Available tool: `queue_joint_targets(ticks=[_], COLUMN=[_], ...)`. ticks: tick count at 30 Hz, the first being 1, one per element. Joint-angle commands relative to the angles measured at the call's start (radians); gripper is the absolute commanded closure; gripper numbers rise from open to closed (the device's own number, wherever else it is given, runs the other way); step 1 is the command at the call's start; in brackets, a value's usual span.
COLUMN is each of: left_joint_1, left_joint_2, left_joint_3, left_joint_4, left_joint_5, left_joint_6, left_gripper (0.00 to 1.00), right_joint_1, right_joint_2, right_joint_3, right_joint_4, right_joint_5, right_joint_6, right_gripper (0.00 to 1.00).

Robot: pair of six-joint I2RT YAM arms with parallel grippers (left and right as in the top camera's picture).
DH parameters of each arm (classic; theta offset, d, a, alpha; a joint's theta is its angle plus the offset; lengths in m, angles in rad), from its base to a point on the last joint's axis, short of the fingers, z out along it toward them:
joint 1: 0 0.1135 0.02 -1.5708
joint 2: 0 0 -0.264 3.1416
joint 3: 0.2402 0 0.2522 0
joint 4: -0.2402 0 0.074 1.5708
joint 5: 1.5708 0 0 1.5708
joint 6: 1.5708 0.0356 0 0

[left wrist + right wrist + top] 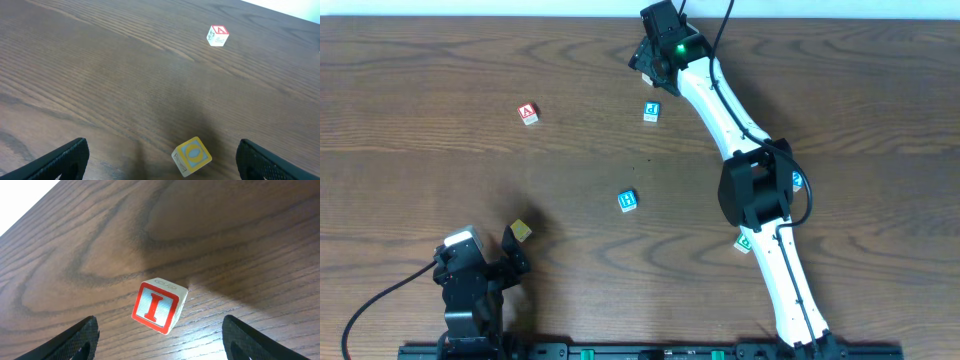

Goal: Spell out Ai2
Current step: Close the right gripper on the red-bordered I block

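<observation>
The I block [159,305] sits on the wooden table [440,170] near its far edge. Its facing side shows a red letter on a pale ground inside a red border, and its other sides are cream with a faint bluish print on top. It is turned a little askew and lies between the fingers of the right gripper [160,321], which are spread wide and touch nothing. From overhead that gripper [648,58] hides the block. The A block [529,113] – white, with a red-framed top face – lies well apart to the left, and a blue block [652,111] lies near the right arm. The left gripper [162,146] is also spread wide and holds nothing, with a yellow block [191,156] just ahead between its fingers.
</observation>
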State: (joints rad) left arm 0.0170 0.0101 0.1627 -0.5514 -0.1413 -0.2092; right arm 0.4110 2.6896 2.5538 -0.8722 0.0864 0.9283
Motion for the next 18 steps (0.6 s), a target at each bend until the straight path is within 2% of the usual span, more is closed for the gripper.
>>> queue_joint_targets(ticks=[1,6,18], left_joint_1=[0.003,0.003,0.003], left_joint_2=[-0.006,-0.006,-0.006], left_joint_3=[-0.015,-0.015,-0.015], left_joint_4=[0.002,0.002,0.002], left_joint_5=[-0.006,-0.006,-0.006], left_joint_6=[-0.007,-0.007,-0.007], left_gripper=[0.05,0.05,0.05], right_joint_1=[0.008,0.01,0.01], right_joint_2=[0.002,0.014,0.05], right_joint_3=[0.023,0.023,0.017], right_joint_4=[0.001,0.029,0.022], right_joint_5=[0.006,-0.024,-0.024], right_joint_6=[0.001,-0.047,-0.047], right_gripper=[0.2,0.19,0.22])
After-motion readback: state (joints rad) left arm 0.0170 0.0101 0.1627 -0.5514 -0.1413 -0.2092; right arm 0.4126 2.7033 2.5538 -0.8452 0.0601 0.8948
